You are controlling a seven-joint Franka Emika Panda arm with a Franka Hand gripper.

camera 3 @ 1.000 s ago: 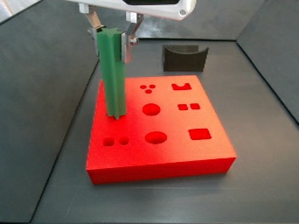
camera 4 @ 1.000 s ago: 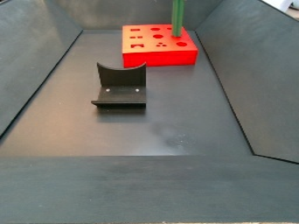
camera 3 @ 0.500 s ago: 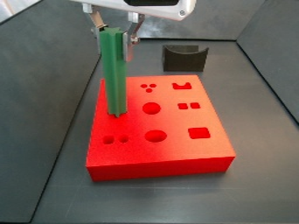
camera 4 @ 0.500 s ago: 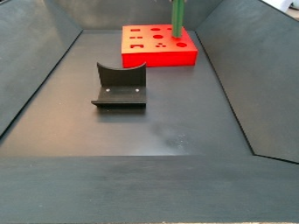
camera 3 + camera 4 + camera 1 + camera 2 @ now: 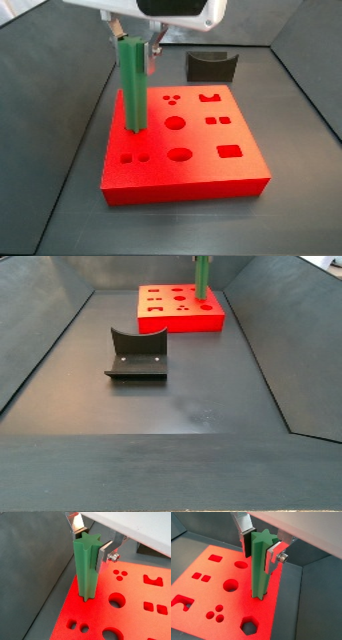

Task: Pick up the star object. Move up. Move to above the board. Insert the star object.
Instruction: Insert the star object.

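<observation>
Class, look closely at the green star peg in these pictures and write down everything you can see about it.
The star object is a tall, slim peg of matte green plastic with a star-shaped top and ridged sides. It stands upright, its lower end entering a hole near one edge of the red board. The gripper holds its upper part: the silver fingers press on opposite sides. Nothing else touches it.

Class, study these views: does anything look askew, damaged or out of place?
Nothing stands out. The star object stands upright, its foot in the board, with the gripper at its top. The fixture sits apart on the floor.
</observation>
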